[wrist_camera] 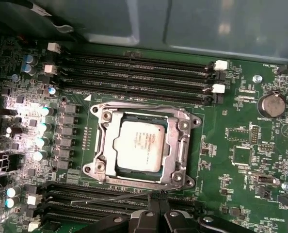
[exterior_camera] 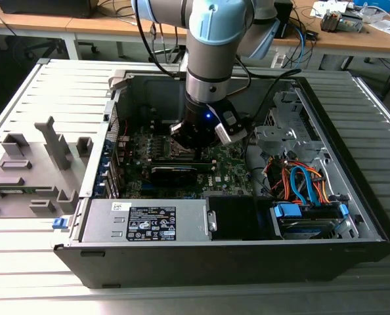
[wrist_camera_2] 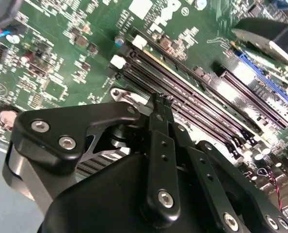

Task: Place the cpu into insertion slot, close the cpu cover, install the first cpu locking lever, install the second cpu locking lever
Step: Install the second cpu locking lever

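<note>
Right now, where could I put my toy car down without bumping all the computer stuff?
The ribbed table is bare in front of the computer case, and beside the grey holders. Inside the case it's crowded: the arm hangs over the green board, wires beside it.

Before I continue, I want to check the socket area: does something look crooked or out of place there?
Yes, slightly. In the first wrist view the cpu lies in the insertion slot in line with the cpu cover around it, but a thin lever wire lies loose beside the socket.
</note>
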Available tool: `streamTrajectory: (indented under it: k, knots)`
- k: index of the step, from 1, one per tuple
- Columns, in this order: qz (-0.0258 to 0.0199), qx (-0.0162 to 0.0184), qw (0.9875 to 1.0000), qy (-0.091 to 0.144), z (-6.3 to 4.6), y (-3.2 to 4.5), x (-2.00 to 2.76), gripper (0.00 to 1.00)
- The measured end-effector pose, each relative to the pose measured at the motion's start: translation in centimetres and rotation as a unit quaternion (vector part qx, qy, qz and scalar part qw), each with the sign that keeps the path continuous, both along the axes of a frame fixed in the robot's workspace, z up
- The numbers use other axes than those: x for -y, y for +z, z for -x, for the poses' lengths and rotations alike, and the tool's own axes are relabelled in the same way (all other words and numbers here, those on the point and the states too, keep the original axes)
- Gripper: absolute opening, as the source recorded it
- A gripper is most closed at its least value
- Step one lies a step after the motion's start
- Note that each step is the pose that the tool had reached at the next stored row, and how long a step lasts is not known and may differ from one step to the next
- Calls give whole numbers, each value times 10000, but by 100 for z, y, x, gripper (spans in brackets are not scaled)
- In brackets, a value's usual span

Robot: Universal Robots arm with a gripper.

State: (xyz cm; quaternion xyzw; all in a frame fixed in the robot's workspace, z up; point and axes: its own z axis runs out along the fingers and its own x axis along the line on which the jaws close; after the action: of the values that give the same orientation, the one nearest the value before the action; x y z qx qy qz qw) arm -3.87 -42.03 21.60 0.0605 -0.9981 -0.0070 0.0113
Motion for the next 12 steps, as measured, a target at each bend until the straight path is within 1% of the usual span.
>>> streamTrajectory:
  k: [2, 4, 5, 7, 9, 10, 12]
  knots:
    - [0, 1, 10000, 1, 92, -17, 0, 11]
    - [1, 1, 10000, 0, 161, -27, 0, 11]
    - [1, 1, 10000, 0, 227, -34, 0, 11]
    - [0, 2, 10000, 0, 306, -45, 0, 11]
    - [-1, 3, 10000, 13, 439, -67, 0, 11]
    - [-1, 3, 10000, 29, 486, -75, 0, 11]
    - [-4, 2, 10000, 46, 522, -78, 0, 11]
